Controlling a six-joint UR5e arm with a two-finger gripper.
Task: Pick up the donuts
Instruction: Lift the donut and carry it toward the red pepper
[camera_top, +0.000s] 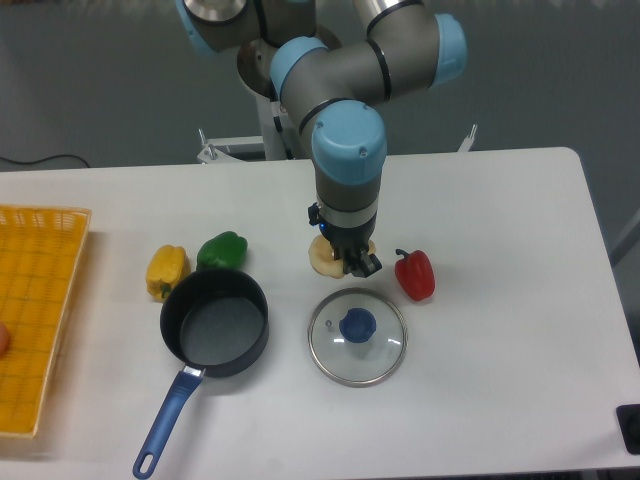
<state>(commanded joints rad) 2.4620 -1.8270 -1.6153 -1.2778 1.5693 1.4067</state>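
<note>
Where the table (500, 400) comes nearest the camera, a pot (214, 322) with a blue handle sits down and to the left of the fingers, and a glass lid (357, 336) with a blue knob lies just below them, its rim close to the fingertips but apart from them. Left of the pot, at the table's edge, a yellow basket (40, 300) lies well away from the fingers.

Further back, the gripper (352, 262) points down over the donut (323, 260), between the green pepper and the red one. Only the donut's pale left part shows; the wrist and fingers cover the rest. Whether the fingers are spread, closed or pinching the donut cannot be told, since the arm's blue-capped wrist hides them from above, with only a dark tip showing at the lower right.

A red pepper (415, 274) lies just to the right of the fingers, not touching them. A green pepper (222, 249) and then a yellow pepper (166, 270) lie to their left, the green one nearer.

Beyond the fingers the arm (340, 90) rises toward the table's far edge.
</note>
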